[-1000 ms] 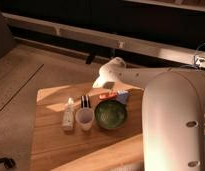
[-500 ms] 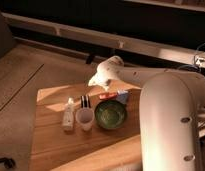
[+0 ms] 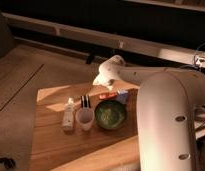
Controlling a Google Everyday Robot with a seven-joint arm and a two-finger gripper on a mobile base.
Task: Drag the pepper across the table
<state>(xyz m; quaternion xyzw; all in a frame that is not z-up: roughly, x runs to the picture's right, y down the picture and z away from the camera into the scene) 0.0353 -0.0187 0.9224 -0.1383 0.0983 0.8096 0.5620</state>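
Gripper low over wooden table, whether spread or closed cannot be told, pepper just beneath, green bowl nearby.

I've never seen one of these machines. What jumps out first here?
The huge white arm fills the right side, stretching away to its gripper over the far edge of the table. Close by the gripper lies the small red pepper, with a green bowl just in front.

Table: pepper, bowl, cup, bottle; jaws above.
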